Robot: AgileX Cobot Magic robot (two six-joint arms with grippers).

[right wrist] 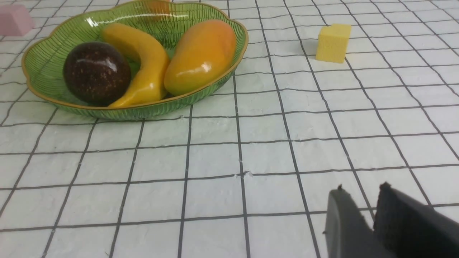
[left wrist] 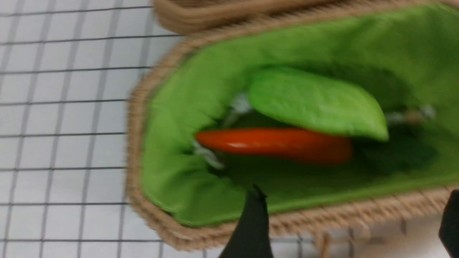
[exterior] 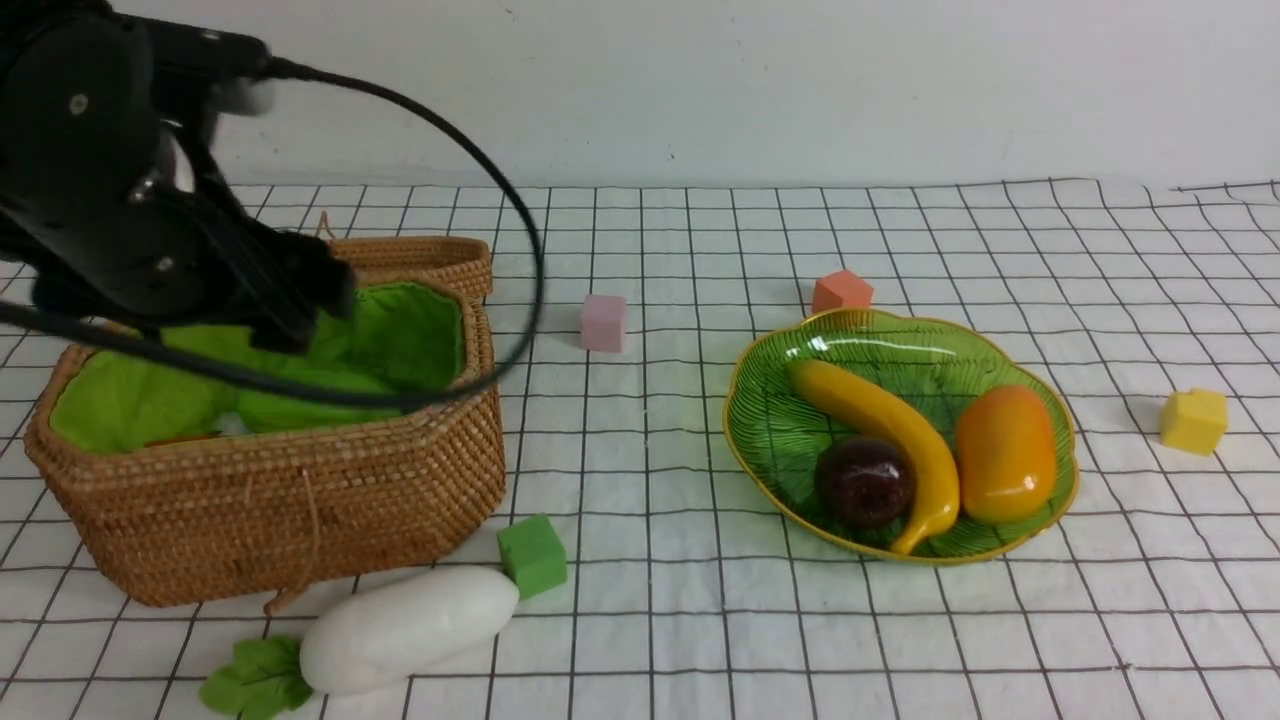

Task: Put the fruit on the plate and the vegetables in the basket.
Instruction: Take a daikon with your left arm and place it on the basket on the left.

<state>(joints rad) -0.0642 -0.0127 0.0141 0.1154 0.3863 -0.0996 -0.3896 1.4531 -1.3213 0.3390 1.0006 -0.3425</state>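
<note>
The green plate (exterior: 780, 440) holds the banana (exterior: 890, 420), the dark purple ball (exterior: 864, 482) and the mango (exterior: 1005, 453). The wicker basket (exterior: 300, 500) stands at the left. In the left wrist view, the carrot (left wrist: 272, 143) and the light-green vegetable (left wrist: 315, 104) lie inside it on the green lining. The white radish (exterior: 405, 625) lies on the cloth in front of the basket. My left gripper (left wrist: 351, 222) is open and empty above the basket's near rim. My right gripper (right wrist: 362, 190) is partly open and empty, low over the cloth near the plate (right wrist: 43, 68).
A green cube (exterior: 532, 555) sits by the radish's tip. A pink cube (exterior: 603, 322) is between basket and plate, an orange cube (exterior: 841, 291) behind the plate, a yellow cube (exterior: 1193, 420) at the right. The basket lid (exterior: 420, 255) hangs open behind it.
</note>
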